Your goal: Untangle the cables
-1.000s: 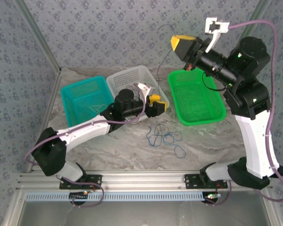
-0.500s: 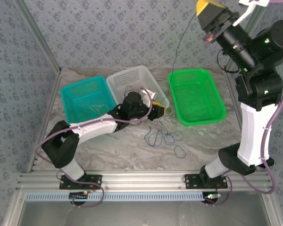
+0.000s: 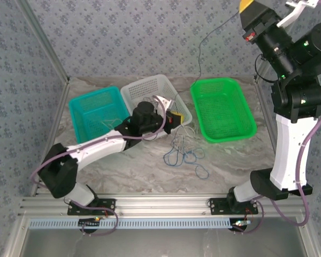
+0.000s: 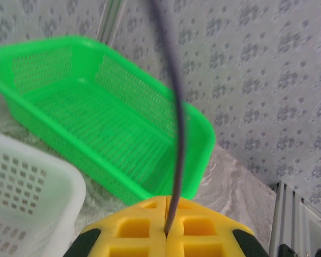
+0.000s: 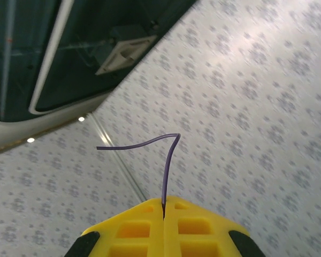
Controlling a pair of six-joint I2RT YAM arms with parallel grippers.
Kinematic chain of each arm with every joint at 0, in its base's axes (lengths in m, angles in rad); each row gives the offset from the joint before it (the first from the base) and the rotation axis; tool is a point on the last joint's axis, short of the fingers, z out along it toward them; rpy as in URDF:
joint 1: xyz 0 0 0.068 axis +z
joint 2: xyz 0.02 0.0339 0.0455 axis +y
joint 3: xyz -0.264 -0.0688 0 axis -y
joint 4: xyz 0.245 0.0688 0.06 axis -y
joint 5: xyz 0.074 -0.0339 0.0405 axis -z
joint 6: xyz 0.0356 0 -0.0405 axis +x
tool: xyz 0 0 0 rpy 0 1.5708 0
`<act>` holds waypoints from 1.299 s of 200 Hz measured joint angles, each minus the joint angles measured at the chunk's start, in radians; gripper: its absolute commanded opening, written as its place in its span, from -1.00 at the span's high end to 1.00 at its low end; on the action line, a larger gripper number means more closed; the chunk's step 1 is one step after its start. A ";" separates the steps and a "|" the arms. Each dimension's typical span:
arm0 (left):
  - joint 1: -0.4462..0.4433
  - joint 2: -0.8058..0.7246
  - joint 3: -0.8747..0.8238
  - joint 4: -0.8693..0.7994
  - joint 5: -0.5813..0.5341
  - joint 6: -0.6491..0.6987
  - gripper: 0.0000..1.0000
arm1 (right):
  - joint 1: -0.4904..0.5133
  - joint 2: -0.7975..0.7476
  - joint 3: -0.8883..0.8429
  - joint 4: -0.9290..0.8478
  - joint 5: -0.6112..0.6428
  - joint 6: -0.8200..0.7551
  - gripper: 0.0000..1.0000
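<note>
Both grippers are clamped on one dark cable (image 3: 200, 51). The right gripper (image 5: 163, 201) is high up near the back wall, its jaws shut with a short end of the cable poking out past them. The left gripper (image 4: 166, 201) is well above the table, over the white basket's edge, and is pinched shut on the same strand lower down. The span between them runs up with clear bends.

The remaining cables sit as a tangle (image 3: 183, 150) on the table (image 3: 139, 166), in front of the white and green baskets. They are mostly blue loops, with one blue loop (image 3: 203, 172) lying a bit apart on the near side.

To do this step well, I'd keep the lower pinch firm as an anchor and draw the strand out slowly along its own line. Stop if blue loops lift with it; a jerk would likely tighten the knot.

Baskets:
- The green basket (image 3: 219, 81) looks empty.
- The teal basket (image 3: 94, 94) seems to have a thin pale wire on its floor, but it's too faint to be sure.
- The white basket's contents are hard to tell through the mesh and the arm.
</note>
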 measured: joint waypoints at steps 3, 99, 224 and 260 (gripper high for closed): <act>0.000 -0.012 0.003 -0.006 0.000 0.004 1.00 | -0.002 -0.005 -0.016 -0.003 0.002 -0.002 0.95; 0.047 -0.134 0.204 -0.221 0.002 0.027 1.00 | -0.024 -0.034 -0.521 -0.039 -0.047 -0.054 -0.48; 0.061 -0.101 0.190 -0.268 0.008 -0.055 1.00 | 0.116 -0.409 -1.183 -0.059 -0.146 -0.384 -0.30; 0.062 -0.098 0.198 -0.288 0.008 -0.054 1.00 | 0.126 -0.344 -1.305 -0.047 -0.152 -0.289 -0.36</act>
